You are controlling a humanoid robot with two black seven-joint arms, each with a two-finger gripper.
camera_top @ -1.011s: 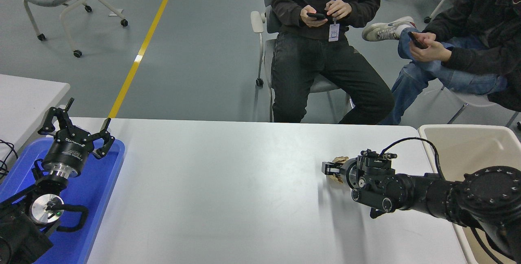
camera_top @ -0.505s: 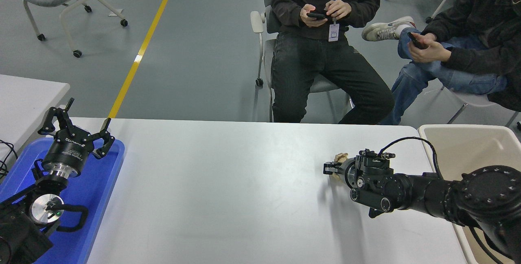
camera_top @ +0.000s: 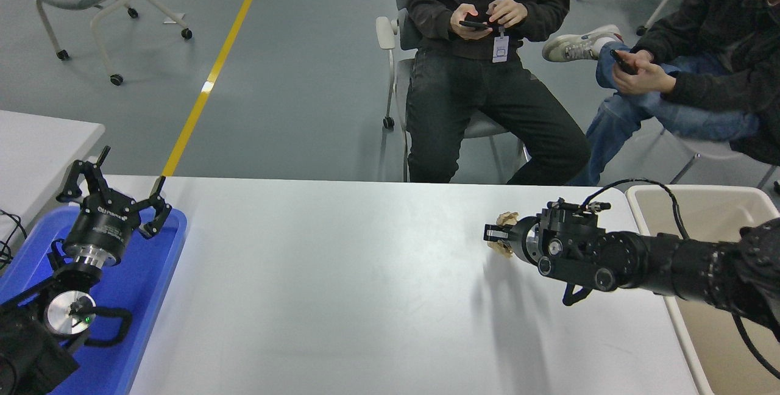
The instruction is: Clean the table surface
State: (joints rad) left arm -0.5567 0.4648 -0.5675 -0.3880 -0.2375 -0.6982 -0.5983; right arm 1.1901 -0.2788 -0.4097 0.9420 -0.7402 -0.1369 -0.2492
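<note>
Table surface [camera_top: 365,285] spanned the frame's lower half, betw. blue tray [camera_top: 155,297] and beige bin [camera_top: 701,212]. Right gripper [camera_top: 499,238], pinching a tan scrap [camera_top: 506,219], had risen off it vs 1 s ago, shadow apart; transfer to bin likely next. Left gripper [camera_top: 116,197] parked over tray, spread.

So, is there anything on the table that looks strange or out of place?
Only one thing: a small crumpled tan scrap, held in the right pincer above the table surface. The left pincer is parked over the blue tray.
</note>
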